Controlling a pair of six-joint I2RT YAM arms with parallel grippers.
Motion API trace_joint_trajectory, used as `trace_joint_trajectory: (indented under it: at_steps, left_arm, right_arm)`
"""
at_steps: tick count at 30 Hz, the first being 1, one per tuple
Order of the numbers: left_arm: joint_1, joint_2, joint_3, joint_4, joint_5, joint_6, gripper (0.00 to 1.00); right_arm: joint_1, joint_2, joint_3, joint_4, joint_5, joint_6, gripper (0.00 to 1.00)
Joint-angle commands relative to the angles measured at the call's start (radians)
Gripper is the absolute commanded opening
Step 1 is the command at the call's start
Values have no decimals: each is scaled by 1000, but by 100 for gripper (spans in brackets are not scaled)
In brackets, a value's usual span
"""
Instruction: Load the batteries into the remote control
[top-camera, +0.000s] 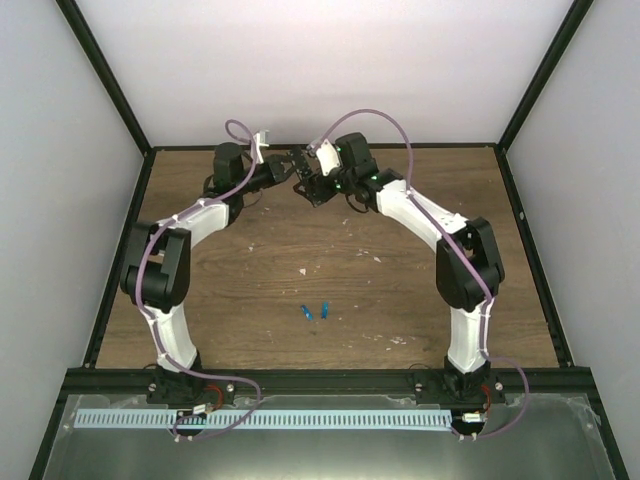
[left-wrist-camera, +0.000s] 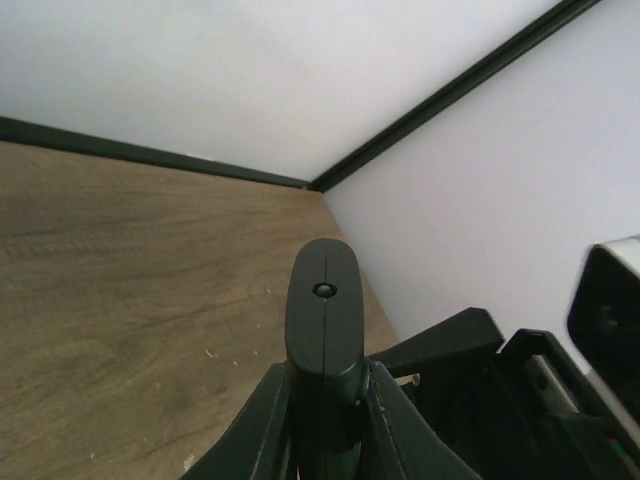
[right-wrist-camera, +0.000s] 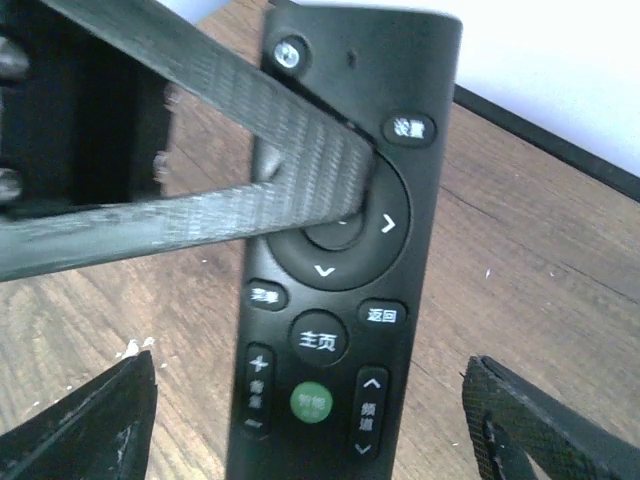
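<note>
The black remote control (right-wrist-camera: 340, 330) is held above the wooden table at the far middle, its button face towards the right wrist camera. My left gripper (left-wrist-camera: 325, 395) is shut on it; the left wrist view shows the remote end-on (left-wrist-camera: 322, 310) between the fingers. The left fingers (right-wrist-camera: 290, 150) cross the remote's upper part in the right wrist view. My right gripper (right-wrist-camera: 320, 430) is open, its fingertips (right-wrist-camera: 95, 420) wide on either side of the remote's lower part, not touching it. Two blue batteries (top-camera: 306, 313) (top-camera: 325, 311) lie side by side on the table, far from both grippers (top-camera: 288, 166) (top-camera: 314, 186).
Pale specks of debris (top-camera: 305, 270) dot the wooden table (top-camera: 250, 300). White walls with black frame posts (top-camera: 105, 75) enclose the back and sides. The right arm's black gripper body (left-wrist-camera: 480, 390) sits close beside the left gripper.
</note>
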Motion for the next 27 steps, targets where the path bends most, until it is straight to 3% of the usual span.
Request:
trace_joint_trajectory:
  at_steps: [1,10,17,22,27]
  left_arm:
    - [36,59,30,132,153,-93,4]
    - [87,63,-31,286,271,-144,1]
    - [91,58,-68,474,381,-207,0]
    - [94,54,-80,638,452,-273,0]
    - [102,112,-67,893,472,-469,0]
  right_arm:
    - [-11,-79,-32,34,-65,-14,77]
    - [-96,-129,-118,44,-415,16,82]
    - [-107,-91,-76,-29,-631,-14,81]
    - [-107,-53,-24,-109,-723,-50,74]
    - [-107,-41,-10,-146,-743,-73,64]
